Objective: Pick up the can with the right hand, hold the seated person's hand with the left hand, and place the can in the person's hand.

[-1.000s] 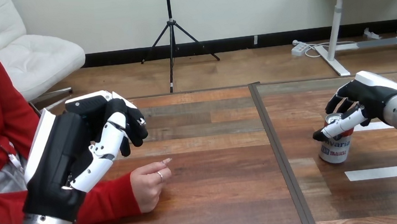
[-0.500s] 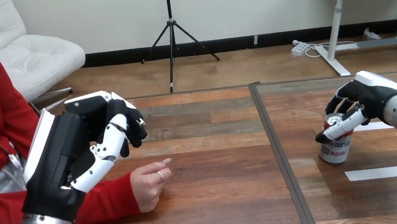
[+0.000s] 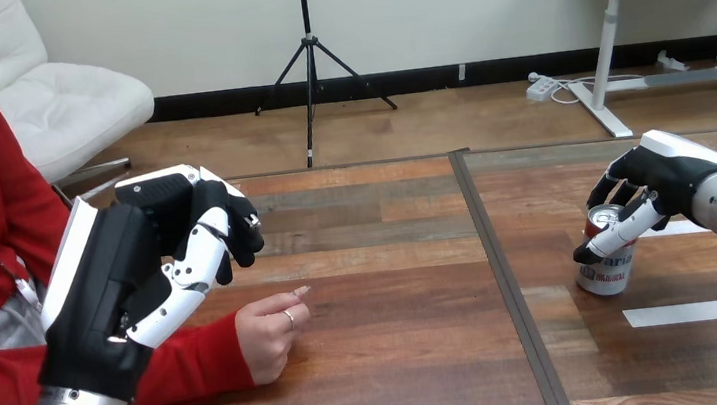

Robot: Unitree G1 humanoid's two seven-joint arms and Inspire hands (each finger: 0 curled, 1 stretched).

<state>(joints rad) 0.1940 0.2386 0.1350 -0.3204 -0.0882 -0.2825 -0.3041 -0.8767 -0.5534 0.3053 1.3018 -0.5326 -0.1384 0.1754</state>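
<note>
Head view: right hand (image 3: 669, 180) curled round the can (image 3: 605, 272), its thumb drawn slightly closer than a second ago, so the grasp seems nearly set. The can stands unlifted on the desk (image 3: 401, 359). Left hand (image 3: 154, 254), curled and empty, is unmoved above the person's hand (image 3: 270, 332).

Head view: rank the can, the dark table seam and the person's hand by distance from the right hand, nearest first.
From the right hand:
1. Can: at the view's right, with the hand's fingers curled round its top.
2. Dark seam: mid-view, left of the can.
3. Person's hand: far left, well past the seam.
</note>
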